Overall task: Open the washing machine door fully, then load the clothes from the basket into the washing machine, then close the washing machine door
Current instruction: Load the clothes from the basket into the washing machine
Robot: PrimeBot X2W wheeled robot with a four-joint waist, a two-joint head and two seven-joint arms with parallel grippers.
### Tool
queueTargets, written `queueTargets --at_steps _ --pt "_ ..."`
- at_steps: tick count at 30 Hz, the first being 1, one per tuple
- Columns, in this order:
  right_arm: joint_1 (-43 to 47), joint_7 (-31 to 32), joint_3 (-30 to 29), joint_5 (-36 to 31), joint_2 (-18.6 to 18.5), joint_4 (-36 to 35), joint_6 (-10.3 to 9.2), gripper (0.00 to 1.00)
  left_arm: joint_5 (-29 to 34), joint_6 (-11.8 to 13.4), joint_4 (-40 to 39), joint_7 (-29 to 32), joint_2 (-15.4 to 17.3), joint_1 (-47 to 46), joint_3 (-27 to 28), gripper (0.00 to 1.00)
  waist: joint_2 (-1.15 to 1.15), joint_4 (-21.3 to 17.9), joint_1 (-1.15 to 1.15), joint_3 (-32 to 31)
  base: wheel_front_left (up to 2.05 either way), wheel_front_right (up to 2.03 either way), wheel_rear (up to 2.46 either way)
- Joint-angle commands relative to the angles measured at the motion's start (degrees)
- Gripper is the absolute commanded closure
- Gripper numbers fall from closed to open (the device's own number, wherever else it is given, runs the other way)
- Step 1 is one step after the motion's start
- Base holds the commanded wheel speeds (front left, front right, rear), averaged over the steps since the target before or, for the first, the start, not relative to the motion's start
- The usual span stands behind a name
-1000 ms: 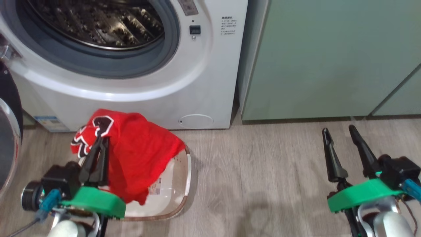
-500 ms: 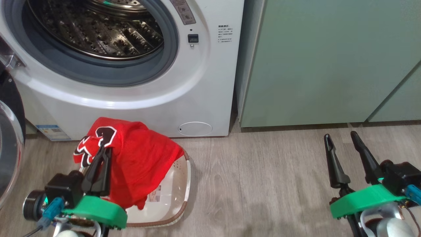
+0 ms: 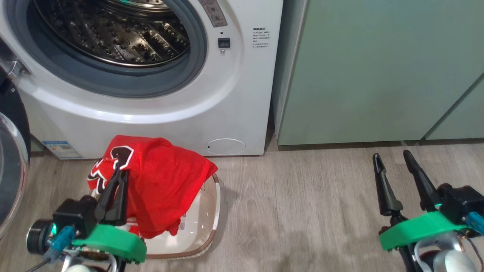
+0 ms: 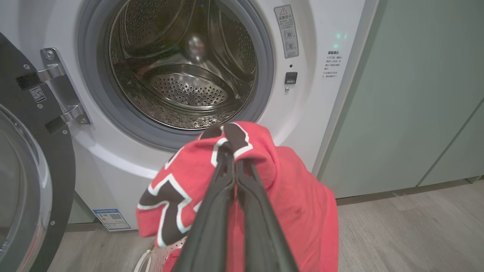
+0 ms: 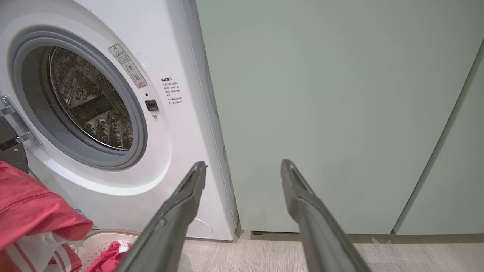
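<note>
My left fingers [image 3: 120,177] are pinched tight on a fold of the clothes [image 3: 166,181], right at the black-and-white print. The red fabric drapes over my fingertips and hangs down to the right of them, over the basket [image 3: 206,211] on the floor. I cannot tell whether its hem touches the basket floor. More red fabric lies inside the basket. The washing machine [image 3: 234,94] stands just behind, with its drum [image 3: 113,34] above and beyond the garment. The washing machine door [image 3: 15,109] is swung open at my left. My right fingers [image 3: 380,177] are spread wide and hold nothing, well apart to the right over the wood floor before the green cabinet [image 3: 370,68].
</note>
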Motion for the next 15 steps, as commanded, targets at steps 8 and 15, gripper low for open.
queueTargets --at_steps 8,15 --pt "-2.1 -0.3 1.5 0.5 -0.2 -2.3 0.0 0.0 0.1 0.3 -1.5 -0.5 1.7 -3.8 2.7 1.0 0.0 0.1 0.0 1.4 0.0 0.0 0.0" --pt "-3.6 -0.7 1.8 0.6 -0.2 -3.6 0.0 0.0 -1.6 -1.0 1.7 -0.5 1.4 -9.0 3.8 1.0 0.0 -0.4 0.0 6.8 0.0 0.0 0.0"
